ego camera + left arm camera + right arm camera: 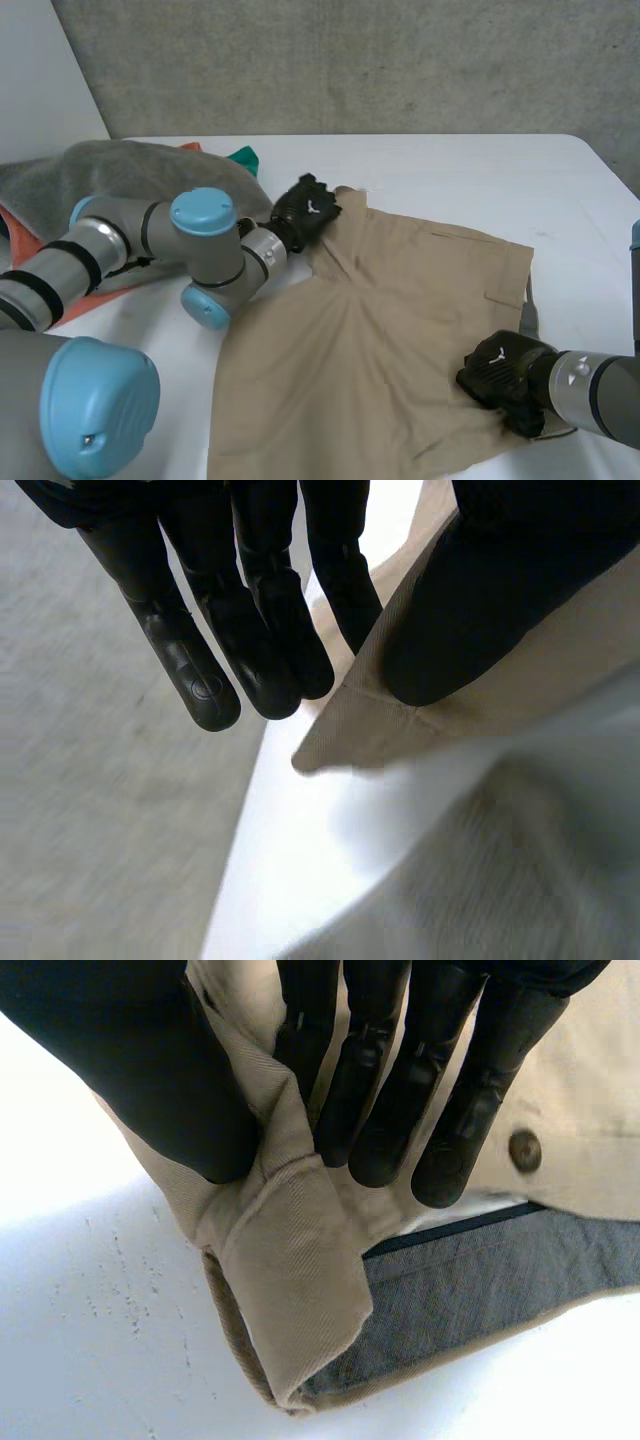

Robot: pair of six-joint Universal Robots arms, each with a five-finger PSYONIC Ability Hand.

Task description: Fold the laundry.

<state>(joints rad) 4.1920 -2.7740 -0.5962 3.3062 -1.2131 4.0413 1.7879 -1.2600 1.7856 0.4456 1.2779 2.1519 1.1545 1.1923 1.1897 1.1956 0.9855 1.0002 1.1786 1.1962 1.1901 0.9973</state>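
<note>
The left hand (305,212) pinches the far left corner of the tan garment (380,340). In the left wrist view its thumb (470,610) presses on top of the hemmed corner, and its nearly straight fingers (200,670) lie on the other side of the cloth.

The right hand (505,375) grips the garment at its near right edge. In the right wrist view a fold of tan cloth is squeezed between the thumb (150,1080) and the fingers (450,1110). Just beside the fingertips sit a button (524,1148) and a turned-out strip of grey lining (500,1260).

The garment lies spread, with some wrinkles, across the middle of the white surface (470,170) between the two hands.

Behind the left arm, at the far left of the surface, a grey cloth (120,170) is heaped. An orange cloth (20,240) shows under it and a green cloth (243,158) peeks out at its far edge.
</note>
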